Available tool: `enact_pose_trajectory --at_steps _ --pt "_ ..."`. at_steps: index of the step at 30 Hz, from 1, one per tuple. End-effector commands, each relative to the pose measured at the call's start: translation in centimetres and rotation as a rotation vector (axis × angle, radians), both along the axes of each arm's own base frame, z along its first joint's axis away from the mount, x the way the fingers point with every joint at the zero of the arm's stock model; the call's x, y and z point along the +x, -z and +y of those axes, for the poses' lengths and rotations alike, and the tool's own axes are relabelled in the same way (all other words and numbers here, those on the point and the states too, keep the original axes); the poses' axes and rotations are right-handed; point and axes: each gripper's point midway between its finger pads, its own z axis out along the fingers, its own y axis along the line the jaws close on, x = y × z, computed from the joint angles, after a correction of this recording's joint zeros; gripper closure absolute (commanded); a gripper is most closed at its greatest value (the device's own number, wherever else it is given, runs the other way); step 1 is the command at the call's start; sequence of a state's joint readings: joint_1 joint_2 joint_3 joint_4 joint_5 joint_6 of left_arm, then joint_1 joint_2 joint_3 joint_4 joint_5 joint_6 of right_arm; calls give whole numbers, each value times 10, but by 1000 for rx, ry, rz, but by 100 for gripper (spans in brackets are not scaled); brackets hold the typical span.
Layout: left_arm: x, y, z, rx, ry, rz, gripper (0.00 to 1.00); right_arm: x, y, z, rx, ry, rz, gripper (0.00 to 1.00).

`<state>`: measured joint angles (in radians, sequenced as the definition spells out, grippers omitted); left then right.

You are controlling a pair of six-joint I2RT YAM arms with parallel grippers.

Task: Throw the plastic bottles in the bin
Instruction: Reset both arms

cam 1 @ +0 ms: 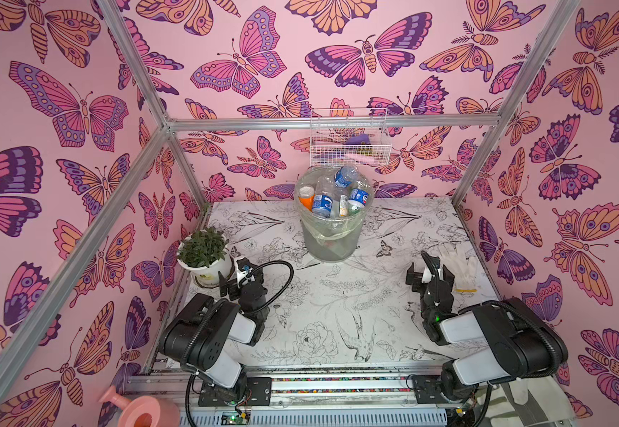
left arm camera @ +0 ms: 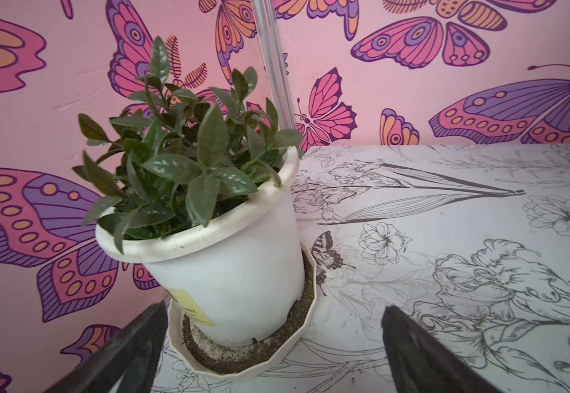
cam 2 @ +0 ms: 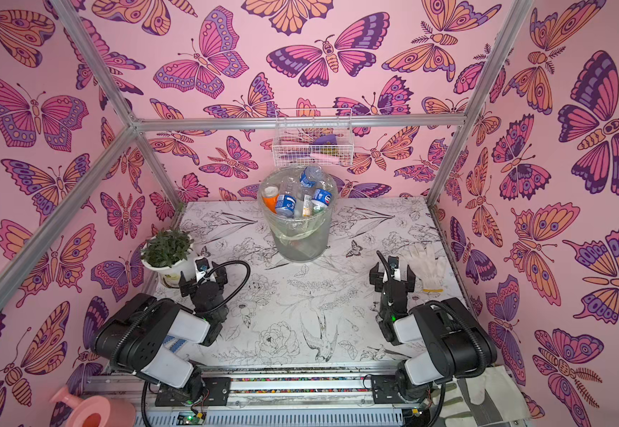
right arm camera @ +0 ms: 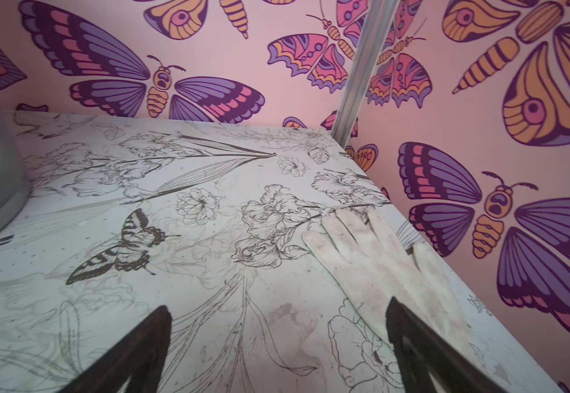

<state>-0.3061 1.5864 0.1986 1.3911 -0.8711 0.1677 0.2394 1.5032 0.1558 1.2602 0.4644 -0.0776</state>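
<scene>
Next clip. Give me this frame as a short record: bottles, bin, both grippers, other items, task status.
bottles: heaped in the bin, above its rim
bin: upright, far middle of the table
left gripper: open, empty, facing the flowerpot
right gripper: open, empty, near the glove
other items: wire basket hanging behind the bin; pink watering can at the front, off the table
task status: no bottle seen on the table; looks done
</scene>
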Motion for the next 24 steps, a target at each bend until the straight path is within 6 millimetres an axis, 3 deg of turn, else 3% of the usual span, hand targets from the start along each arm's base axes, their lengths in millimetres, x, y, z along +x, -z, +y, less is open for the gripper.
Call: enact_pose_trajectory --at_steps 1,6,13,24 --pt "5 1 -10 9 73 0 0 4 -5 10 12 -95 -30 1" --pt "12 4 -27 48 158 32 0 11 5 11 22 -115 -11 1" --pt "15 5 -31 58 178 38 0 14 5 9 32 -108 0 1" --pt "24 6 -37 84 209 63 0 38 14 1 111 -131 151 1"
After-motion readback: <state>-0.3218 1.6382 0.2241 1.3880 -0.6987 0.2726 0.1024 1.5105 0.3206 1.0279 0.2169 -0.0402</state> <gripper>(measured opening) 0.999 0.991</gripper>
